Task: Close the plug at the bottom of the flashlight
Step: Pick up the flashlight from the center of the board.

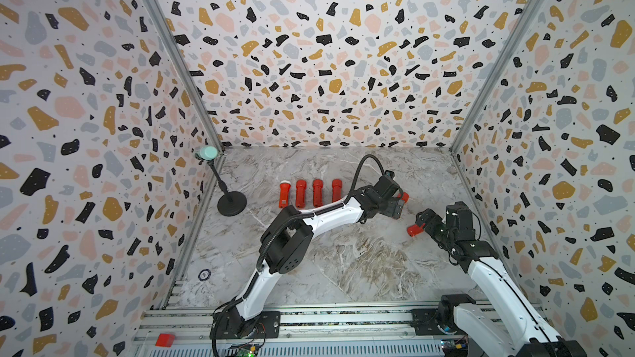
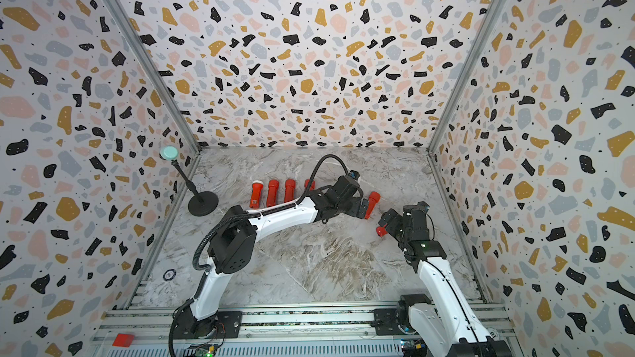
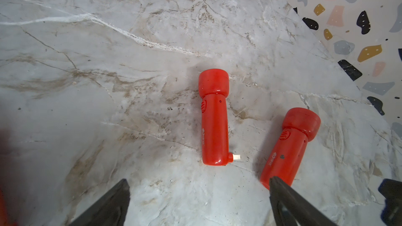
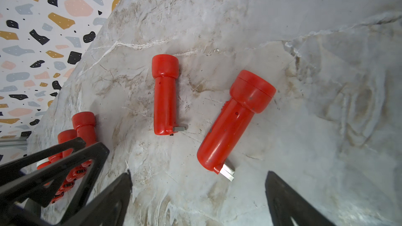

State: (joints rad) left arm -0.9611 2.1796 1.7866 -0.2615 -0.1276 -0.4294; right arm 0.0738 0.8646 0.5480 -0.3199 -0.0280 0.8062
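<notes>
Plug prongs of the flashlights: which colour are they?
Silver-grey metal. The prongs show best in the right wrist view, at the end of the red flashlight.

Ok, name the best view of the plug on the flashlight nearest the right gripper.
Right wrist: the plug sticks out of the flashlight base, close and unobstructed. In the left wrist view the left gripper covers that end. In both top views it's too small to tell.

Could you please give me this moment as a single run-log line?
left gripper: open, empty | right gripper: open, empty | flashlight: lying on table | plug: out, unclosed
</notes>
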